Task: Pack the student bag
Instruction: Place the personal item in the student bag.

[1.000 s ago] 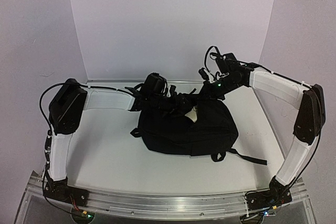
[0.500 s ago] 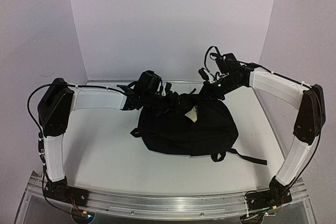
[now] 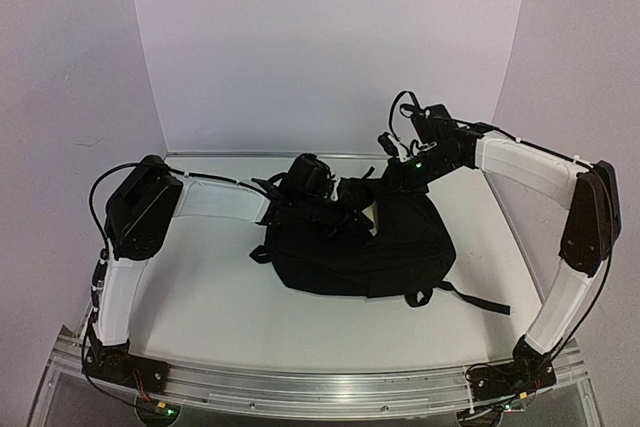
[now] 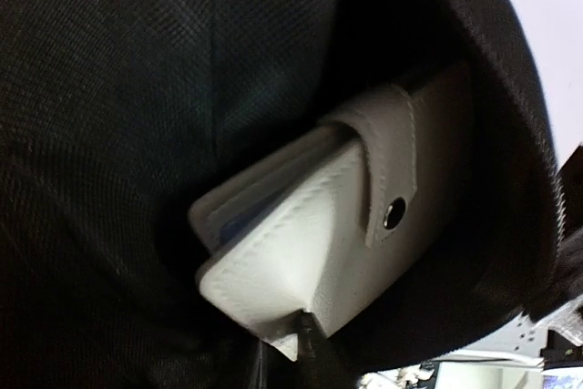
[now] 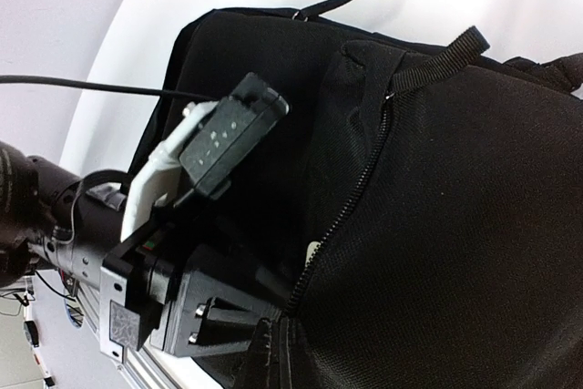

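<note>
The desk (image 3: 200,287) carries the student bag (image 3: 360,252) at its middle. The bag lies flat with its mouth turned to the far side, and one long strap (image 3: 470,299) trails off toward the right arm's base. The biggest risk is judged to sit with the bag itself. It is soft and unanchored, so a pull from either arm could drag or tip it, and the loose strap could snag a link that sweeps low.

The right end effector (image 3: 385,179) is pinched together on the rim of the opening beside the zipper (image 5: 351,198), holding that edge up. If this thin fold of fabric slips free, the mouth would likely sag over the left arm, hiding the contents and catching the wrist on any withdrawal.

The left end effector (image 3: 335,209) is sunk into the opening. Its wrist view shows a white wallet (image 4: 319,252) wedged against the dark lining, with the fingertips right at the wallet's lower corner. Whether they are clamped on that corner or only beside it cannot be told. If they grip it, a pull back would probably haul the wallet out with them. If they are free of it, the wallet sits tilted and may slide toward the mouth once the rim drops.

Smallest, the snap (image 4: 393,214) on the wallet's flap appears fastened, yet a scrape against the zipper teeth could pop it
</note>
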`<state>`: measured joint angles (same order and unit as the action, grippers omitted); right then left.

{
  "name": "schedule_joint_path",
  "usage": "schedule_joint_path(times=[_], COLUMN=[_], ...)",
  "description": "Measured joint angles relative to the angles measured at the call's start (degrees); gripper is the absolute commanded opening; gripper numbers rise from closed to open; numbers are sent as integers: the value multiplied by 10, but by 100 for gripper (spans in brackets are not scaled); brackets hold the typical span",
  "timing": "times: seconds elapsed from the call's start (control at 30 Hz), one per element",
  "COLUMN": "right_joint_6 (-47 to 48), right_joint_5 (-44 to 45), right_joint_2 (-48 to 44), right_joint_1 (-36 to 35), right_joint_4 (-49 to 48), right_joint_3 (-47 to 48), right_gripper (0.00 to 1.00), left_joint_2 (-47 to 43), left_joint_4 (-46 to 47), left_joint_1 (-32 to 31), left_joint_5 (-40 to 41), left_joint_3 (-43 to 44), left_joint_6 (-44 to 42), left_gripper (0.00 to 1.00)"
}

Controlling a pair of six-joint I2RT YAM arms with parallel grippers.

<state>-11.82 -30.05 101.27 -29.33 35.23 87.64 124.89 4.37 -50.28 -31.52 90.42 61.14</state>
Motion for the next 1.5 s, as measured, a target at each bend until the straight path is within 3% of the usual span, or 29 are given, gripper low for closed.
schedule_joint_path(times=[0.07,0.37,0.57,0.73,0.9,1.03,1.23,1.5], right_joint_6=[0,-1,-4,-6,-7,-7,-2,16], right_joint_5=[-2,-15,-16,-18,-22,-22,-21,-10], right_joint_2=[-3,-6,-10,-12,-15,-15,-15,-1], right_joint_1=[0,1,7,7,7,6,4,0], right_joint_4=[-2,-10,-18,-17,-18,-17,-17,-31], right_joint_3=[-6,-15,-15,-15,-15,-16,-18,-28], right_gripper=[0,0,0,0,0,0,0,0], left_joint_2=[4,11,62,95,97,62,-72,-156], left_joint_4=[13,96,111,137,134,94,-9,-114], left_joint_1=[2,-2,1,7,17,20,20,49], left_joint_5=[-4,-36,-71,-95,-97,-64,1,65], left_joint_3=[3,29,79,106,105,62,-23,-25], left_joint_6=[2,-7,-5,5,-14,-55,-120,-178], left_gripper=[0,0,1,16,46,57,70,76])
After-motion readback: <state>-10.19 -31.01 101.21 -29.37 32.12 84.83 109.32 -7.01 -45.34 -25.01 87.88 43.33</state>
